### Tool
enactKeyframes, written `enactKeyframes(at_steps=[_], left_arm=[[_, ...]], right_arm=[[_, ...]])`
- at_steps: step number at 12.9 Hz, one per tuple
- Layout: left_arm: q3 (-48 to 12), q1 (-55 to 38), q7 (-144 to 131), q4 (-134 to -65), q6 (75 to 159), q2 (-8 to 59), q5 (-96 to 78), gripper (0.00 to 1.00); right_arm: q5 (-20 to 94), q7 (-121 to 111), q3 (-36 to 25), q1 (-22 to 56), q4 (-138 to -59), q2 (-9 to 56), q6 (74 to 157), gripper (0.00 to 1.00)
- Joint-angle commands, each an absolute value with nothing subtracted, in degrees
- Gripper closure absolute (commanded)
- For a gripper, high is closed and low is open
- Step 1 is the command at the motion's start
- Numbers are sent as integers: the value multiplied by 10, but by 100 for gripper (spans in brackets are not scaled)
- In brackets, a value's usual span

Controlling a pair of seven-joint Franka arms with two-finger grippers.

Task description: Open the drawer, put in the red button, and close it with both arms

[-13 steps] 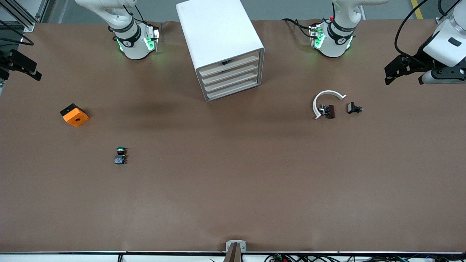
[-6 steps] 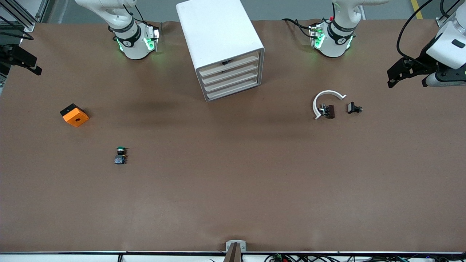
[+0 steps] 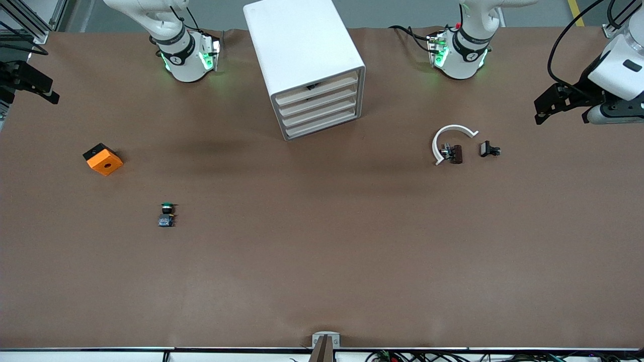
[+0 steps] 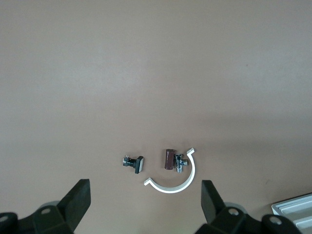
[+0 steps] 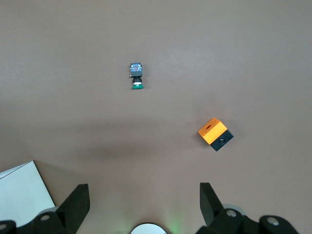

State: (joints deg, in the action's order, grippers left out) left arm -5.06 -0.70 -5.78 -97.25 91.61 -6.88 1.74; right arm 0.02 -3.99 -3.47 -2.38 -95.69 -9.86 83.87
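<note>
Whether the red button lies on the table (image 3: 322,251) or in the cabinet I cannot tell. It is likely light and rigid, best pinched at its base. The left gripper (image 4: 145,189) and right gripper (image 5: 144,190) hover over the table's ends, fingers wide, empty.

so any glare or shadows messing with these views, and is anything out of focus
Front view: even light, soft dark shadow bands on the table in front of the drawer cabinet, green glow at both arm bases. Left wrist view: the small parts look a bit soft, no glare. Right wrist view: a faint shadow band, the green button slightly soft.
</note>
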Motion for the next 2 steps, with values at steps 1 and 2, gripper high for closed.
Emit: enactKeyframes(at_steps=[1,2], left_arm=[[-49,2,-63,-956,894,-63,4,0],[-49,2,-62,-956,894,-63,5,0]], right_arm=[[4,-45,-34,-24,-969,-111,841,0],[4,-45,-35,-25,-969,-111,841,0]])
